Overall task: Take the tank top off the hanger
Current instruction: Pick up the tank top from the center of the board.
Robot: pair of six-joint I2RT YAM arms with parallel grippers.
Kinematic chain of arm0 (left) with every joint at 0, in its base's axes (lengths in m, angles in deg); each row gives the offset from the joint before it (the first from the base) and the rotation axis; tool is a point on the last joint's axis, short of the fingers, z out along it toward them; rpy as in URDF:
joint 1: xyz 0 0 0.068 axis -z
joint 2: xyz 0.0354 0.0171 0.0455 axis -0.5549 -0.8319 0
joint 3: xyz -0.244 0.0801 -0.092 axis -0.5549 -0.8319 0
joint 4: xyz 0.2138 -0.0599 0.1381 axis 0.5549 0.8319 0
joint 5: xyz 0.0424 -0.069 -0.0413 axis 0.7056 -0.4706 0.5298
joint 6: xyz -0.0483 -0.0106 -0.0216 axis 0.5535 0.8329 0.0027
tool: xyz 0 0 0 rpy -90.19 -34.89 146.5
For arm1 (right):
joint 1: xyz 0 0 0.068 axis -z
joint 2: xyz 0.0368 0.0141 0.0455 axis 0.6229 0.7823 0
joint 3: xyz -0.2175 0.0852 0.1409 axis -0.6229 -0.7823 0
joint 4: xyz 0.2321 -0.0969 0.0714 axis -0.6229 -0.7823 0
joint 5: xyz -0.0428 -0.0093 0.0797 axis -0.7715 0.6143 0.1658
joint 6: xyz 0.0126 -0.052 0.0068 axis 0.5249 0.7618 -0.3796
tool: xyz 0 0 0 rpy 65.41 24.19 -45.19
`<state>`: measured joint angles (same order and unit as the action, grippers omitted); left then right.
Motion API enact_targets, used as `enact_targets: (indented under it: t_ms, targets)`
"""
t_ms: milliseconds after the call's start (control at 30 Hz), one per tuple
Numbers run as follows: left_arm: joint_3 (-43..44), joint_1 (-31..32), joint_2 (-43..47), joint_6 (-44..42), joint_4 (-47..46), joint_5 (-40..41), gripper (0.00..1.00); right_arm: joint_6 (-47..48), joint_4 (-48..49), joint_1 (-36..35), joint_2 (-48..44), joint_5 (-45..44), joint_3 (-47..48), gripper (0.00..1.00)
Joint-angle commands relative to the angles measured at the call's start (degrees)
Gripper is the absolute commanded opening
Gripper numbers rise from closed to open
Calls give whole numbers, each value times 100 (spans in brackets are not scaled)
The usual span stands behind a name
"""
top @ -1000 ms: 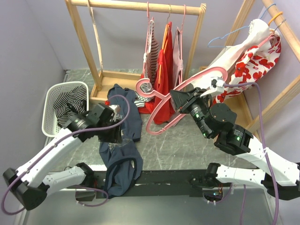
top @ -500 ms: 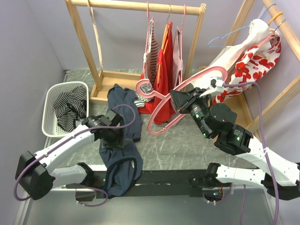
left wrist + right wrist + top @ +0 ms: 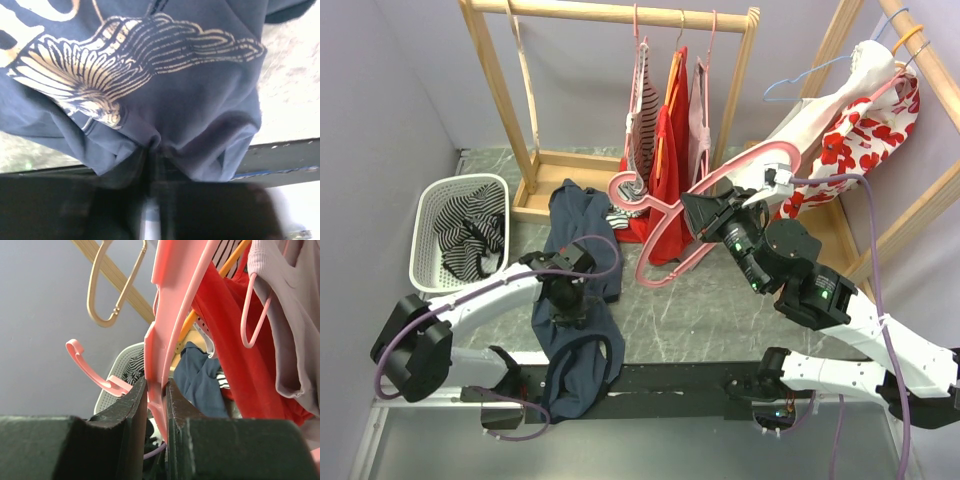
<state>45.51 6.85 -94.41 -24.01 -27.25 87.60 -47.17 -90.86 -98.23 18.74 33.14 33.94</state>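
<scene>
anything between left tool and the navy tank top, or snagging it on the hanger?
Nothing visible. Left tool pinches the navy tank top, lying on the table apart from the pink hanger in the right tool.

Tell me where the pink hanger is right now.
Centre of the top view: the pink hanger is clamped in the right gripper, just right of the navy tank top and in front of the red tops on the wooden rack.

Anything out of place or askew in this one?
The navy tank top lies crumpled on the table, its lower end spilling over the near edge, pinched by the left gripper. The pink hanger in the right gripper is bare.
</scene>
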Motion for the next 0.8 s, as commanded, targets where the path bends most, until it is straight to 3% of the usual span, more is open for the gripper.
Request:
enact_targets:
  t_ms: [0, 367, 767]
  targets:
    - [386, 137, 98, 90, 60, 204, 1, 132, 280, 73, -38, 12, 2, 0]
    - [2916, 163, 880, -332, 1308, 1610, 1, 228, 210, 108, 103, 21, 143, 0]
    - [4772, 146, 1098, -902, 1169, 3806, 1, 202, 200, 108, 173, 73, 222, 0]
